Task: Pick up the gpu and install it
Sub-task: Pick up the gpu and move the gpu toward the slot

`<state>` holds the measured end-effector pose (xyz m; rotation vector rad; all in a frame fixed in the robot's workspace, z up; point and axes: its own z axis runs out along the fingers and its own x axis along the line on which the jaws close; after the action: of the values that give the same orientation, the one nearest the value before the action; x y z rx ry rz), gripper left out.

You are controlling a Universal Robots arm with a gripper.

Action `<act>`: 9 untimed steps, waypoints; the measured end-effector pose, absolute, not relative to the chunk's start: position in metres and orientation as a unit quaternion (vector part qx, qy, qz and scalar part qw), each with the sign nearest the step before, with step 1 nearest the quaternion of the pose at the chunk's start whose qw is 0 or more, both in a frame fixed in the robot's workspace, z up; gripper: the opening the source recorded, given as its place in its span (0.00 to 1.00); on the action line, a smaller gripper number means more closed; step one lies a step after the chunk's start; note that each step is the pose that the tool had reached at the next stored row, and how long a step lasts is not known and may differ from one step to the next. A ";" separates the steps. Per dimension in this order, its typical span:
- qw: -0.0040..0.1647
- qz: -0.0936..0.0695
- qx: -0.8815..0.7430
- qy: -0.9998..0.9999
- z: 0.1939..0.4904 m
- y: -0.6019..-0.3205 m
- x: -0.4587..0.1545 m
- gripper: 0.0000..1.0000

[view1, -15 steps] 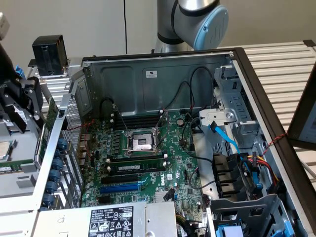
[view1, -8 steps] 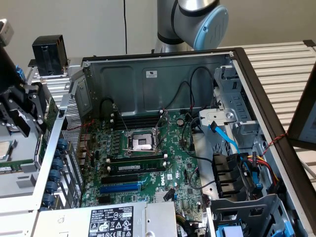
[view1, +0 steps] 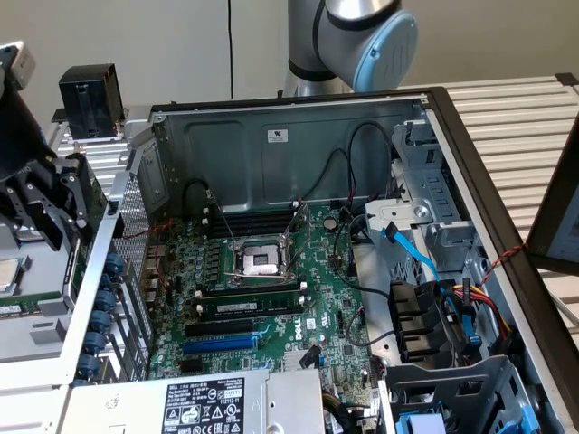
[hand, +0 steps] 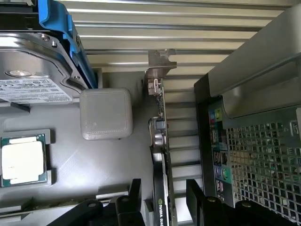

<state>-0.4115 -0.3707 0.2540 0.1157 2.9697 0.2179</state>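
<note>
Black fingers (hand: pixel 135 195) of the hand (hand: pixel 164 197) stand apart, 1 on each side of the gpu (hand: pixel 160 176), which stands on edge in the grey tray (hand: pixel 94 165) just beside the computer case (hand: pixel 256 141).

I see the arm (view1: pixel 351 32) with its silver joint and blue cap at the back, reaching towards the exterior view's left. The gripper (view1: pixel 56 206) hangs there pointing down. Its two black fingers (hand: pixel 135 197) stand spread wide apart, clamped on nothing.

Gripper (view1: pixel 59 212) beside open computer case (view1: pixel 298 154), green motherboard (view1: pixel 318 271) inside.
</note>
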 end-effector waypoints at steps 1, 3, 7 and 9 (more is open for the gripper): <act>0.081 0.073 0.039 0.993 0.252 -0.371 -0.412 0.51; 0.081 0.073 0.039 0.993 0.250 -0.371 -0.413 0.51; 0.096 0.074 0.036 0.992 0.249 -0.371 -0.413 0.51; 0.098 0.074 0.035 0.992 0.248 -0.371 -0.413 0.51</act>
<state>-0.4134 -0.3707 0.2480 0.1042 2.9351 0.2184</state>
